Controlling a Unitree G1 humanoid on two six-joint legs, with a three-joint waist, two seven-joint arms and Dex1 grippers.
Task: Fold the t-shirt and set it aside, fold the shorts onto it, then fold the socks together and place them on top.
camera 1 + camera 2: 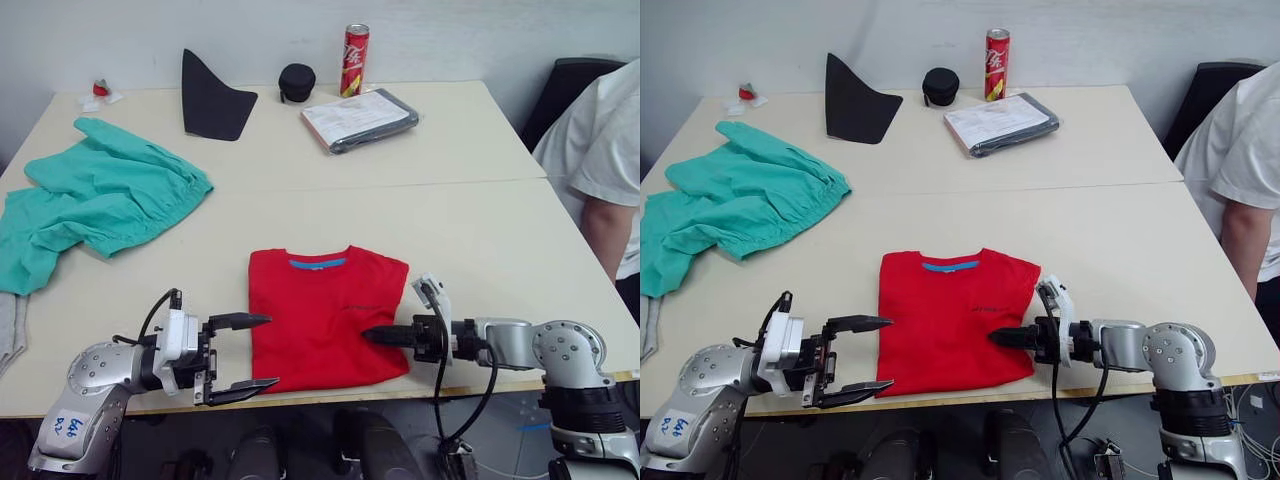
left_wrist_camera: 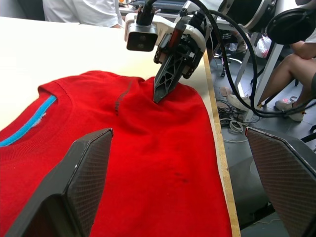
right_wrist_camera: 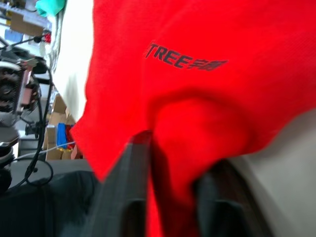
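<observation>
The red t-shirt (image 1: 320,315) lies folded into a compact rectangle at the table's front middle, blue neck band facing away from me. My right gripper (image 1: 368,336) is shut on the shirt's right-hand edge; the right wrist view shows red cloth (image 3: 197,123) pinched between its fingers. My left gripper (image 1: 270,351) stands open just left of the shirt, at the front edge, holding nothing. The teal-green shorts (image 1: 100,195) lie crumpled at the far left. A grey sock (image 1: 8,335) peeks in at the left edge, mostly cut off.
Along the back of the table (image 1: 480,230) are a black pointed fabric piece (image 1: 210,100), a round black case (image 1: 296,80), a red can (image 1: 354,60) and a wrapped document packet (image 1: 360,118). A person in white (image 1: 600,150) sits at the right.
</observation>
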